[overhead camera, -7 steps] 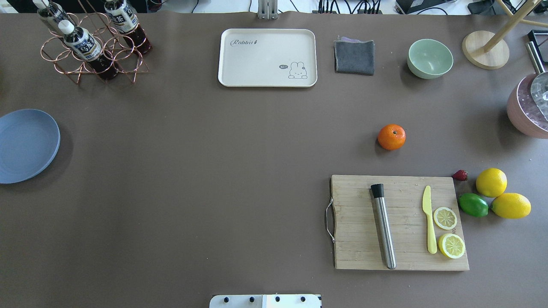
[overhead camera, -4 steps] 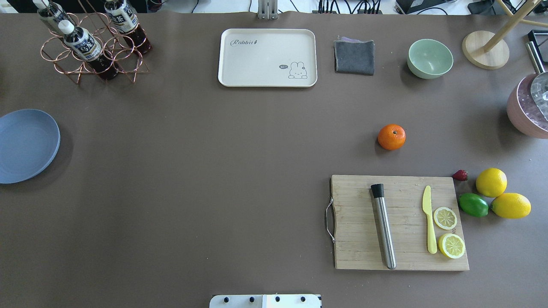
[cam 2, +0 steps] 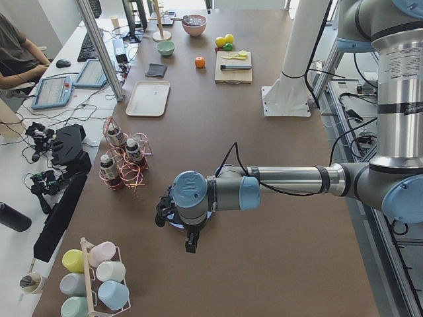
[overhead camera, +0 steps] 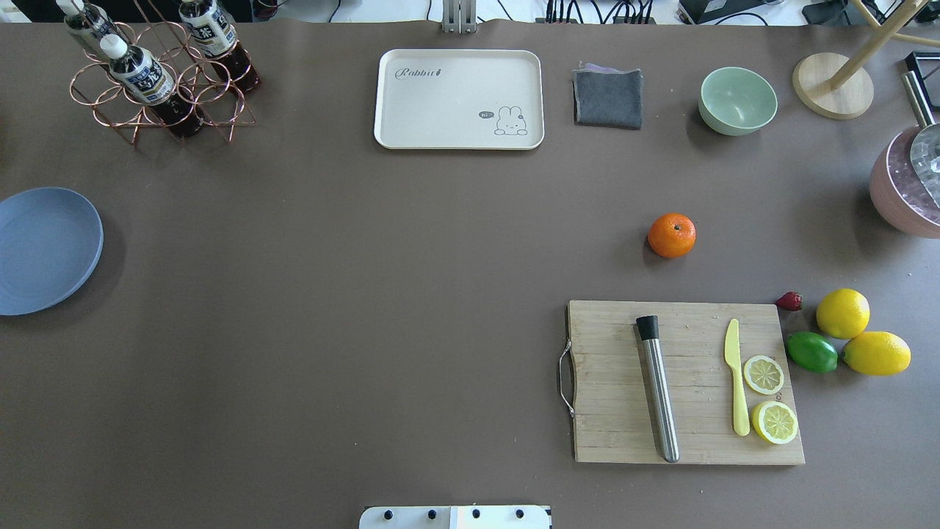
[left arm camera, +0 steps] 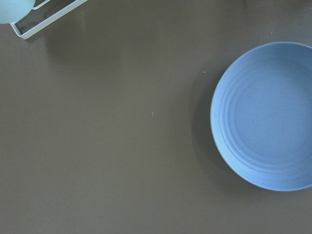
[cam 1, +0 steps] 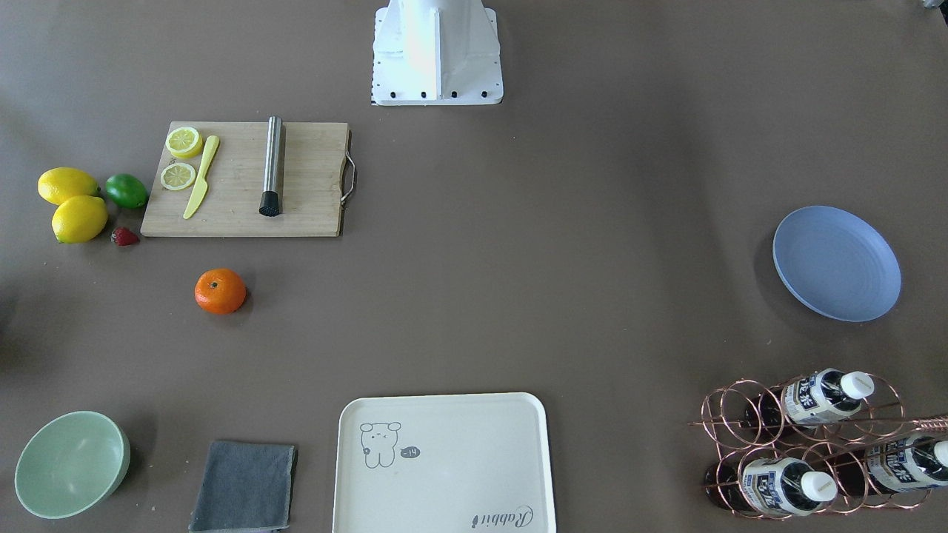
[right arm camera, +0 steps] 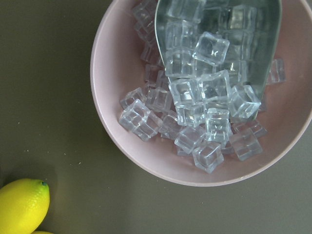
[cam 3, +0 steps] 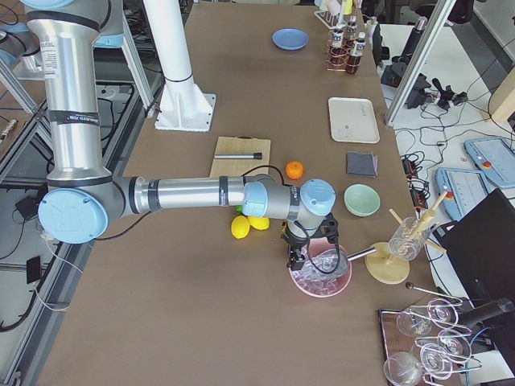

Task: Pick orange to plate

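Note:
The orange (overhead camera: 671,235) rests on the brown table right of centre, just beyond the cutting board; it also shows in the front view (cam 1: 220,291). The blue plate (overhead camera: 44,250) lies bare at the table's far left edge and fills the right side of the left wrist view (left arm camera: 265,117). My left gripper (cam 2: 191,243) hangs over the plate's end of the table, far from the orange. My right gripper (cam 3: 296,256) hovers by a pink bowl of ice (right arm camera: 146,146). Both grippers show only in side views, so I cannot tell whether they are open or shut.
A cutting board (overhead camera: 609,433) carries a steel muddler, a yellow knife and lemon slices. Two lemons (overhead camera: 842,313), a lime and a strawberry lie to its right. At the back stand a cream tray (overhead camera: 459,99), grey cloth, green bowl (overhead camera: 737,101) and bottle rack (overhead camera: 158,81).

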